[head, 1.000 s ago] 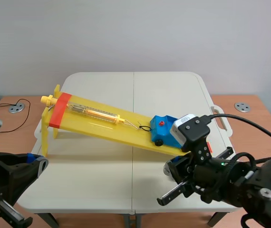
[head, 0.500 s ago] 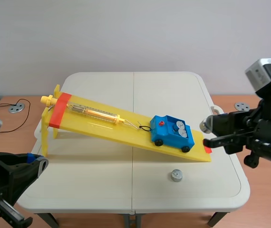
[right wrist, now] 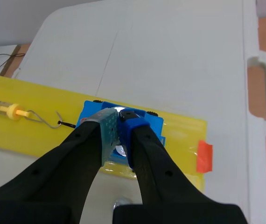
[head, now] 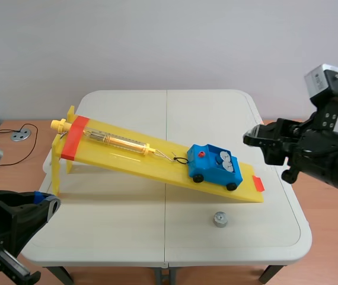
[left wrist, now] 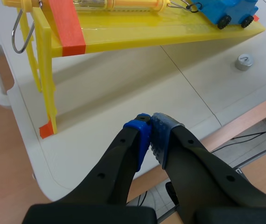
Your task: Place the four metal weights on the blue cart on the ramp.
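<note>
cart: blue cart sits low on the yellow ramp, hooked to the spring scale
weights: two metal weights visible in cart; one loose weight on tabletop near ramp's low end
right gripper: clenched, empty, raised beside ramp's low end
left gripper: clenched, empty, over tabletop's near edge

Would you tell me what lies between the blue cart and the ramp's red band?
A yellow spring scale, lying along the ramp, its hook toward the cart; the scene view shows it.
</note>
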You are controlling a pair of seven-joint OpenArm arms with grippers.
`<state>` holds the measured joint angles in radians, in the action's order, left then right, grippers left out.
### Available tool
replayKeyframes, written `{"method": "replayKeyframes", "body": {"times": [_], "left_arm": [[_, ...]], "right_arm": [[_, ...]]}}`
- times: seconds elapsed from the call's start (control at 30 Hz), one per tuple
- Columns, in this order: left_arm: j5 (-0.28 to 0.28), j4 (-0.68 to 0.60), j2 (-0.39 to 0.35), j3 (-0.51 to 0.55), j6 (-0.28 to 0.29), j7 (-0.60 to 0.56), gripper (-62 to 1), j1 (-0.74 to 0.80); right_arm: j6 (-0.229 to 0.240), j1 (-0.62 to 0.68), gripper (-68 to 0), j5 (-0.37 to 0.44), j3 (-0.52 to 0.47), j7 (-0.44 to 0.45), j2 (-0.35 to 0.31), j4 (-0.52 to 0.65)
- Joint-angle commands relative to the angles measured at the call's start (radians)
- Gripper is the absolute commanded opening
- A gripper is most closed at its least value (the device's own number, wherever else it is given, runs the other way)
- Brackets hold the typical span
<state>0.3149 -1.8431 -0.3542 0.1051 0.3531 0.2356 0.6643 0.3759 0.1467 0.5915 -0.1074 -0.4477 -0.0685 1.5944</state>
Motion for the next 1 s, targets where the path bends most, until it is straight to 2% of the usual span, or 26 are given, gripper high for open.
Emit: {"method": "replayKeyframes", "body": {"times": [0.0,0.27,0.33,0.7,0.97], "left_arm": [[0.051,-0.071,0.008,0.015,0.036,-0.081,-58.2,-0.036],[0.051,-0.071,0.008,0.015,0.036,-0.081,-58.2,-0.036],[0.051,-0.071,0.008,0.015,0.036,-0.08,-58.2,-0.036],[0.051,-0.071,0.008,0.015,0.036,-0.081,-58.2,-0.036],[0.051,-0.071,0.008,0.015,0.036,-0.081,-58.2,-0.036]], "right_arm": [[0.065,-0.114,-66.9,0.067,0.03,0.132,-0.008,0.015],[0.097,-0.218,-66.9,0.058,0.045,0.14,0.014,-0.11],[0.095,-0.235,-66.9,0.032,0.051,0.145,0.014,-0.126],[0.046,-0.294,-66.9,-0.099,0.137,0.177,0.013,-0.166],[-0.022,-0.305,-66.8,-0.155,0.171,0.196,0.014,-0.184]]}}
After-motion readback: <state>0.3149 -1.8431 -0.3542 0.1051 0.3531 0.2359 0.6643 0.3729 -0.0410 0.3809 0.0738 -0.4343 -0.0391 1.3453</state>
